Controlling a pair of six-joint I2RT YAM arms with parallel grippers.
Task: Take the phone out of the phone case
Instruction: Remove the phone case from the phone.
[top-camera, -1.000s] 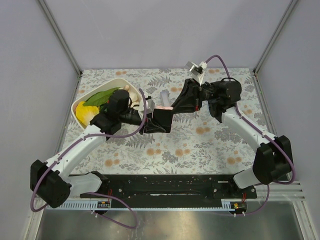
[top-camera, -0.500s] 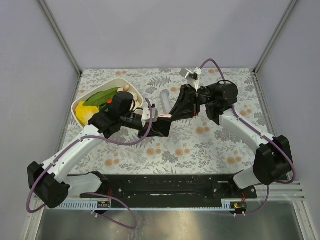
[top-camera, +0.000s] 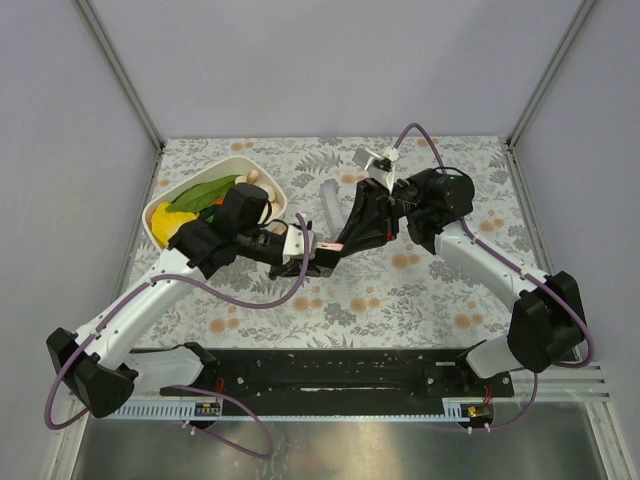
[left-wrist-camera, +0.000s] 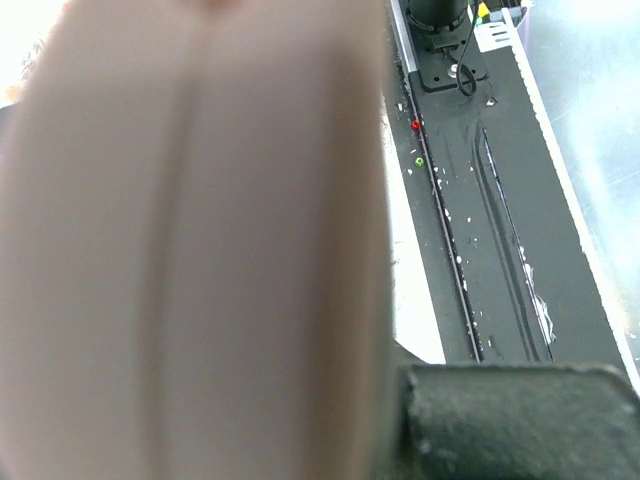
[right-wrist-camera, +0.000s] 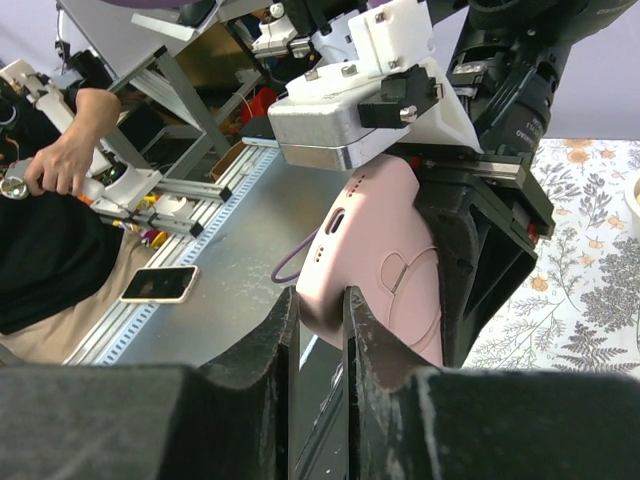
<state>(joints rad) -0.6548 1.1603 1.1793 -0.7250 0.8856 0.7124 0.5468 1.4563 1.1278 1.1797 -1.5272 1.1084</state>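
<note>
Left gripper (top-camera: 313, 258) clamped on the pink phone case (right-wrist-camera: 385, 270), right gripper's fingertips right at the case's rim.

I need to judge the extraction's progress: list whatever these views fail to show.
Top view: phone case mostly hidden by left tool and right tool; how far the phone is out is unreadable.
Left wrist: case blurred, too close, fills most of the frame.
Right wrist: phone itself not visible, the pink case's edge between the fingers.
</note>
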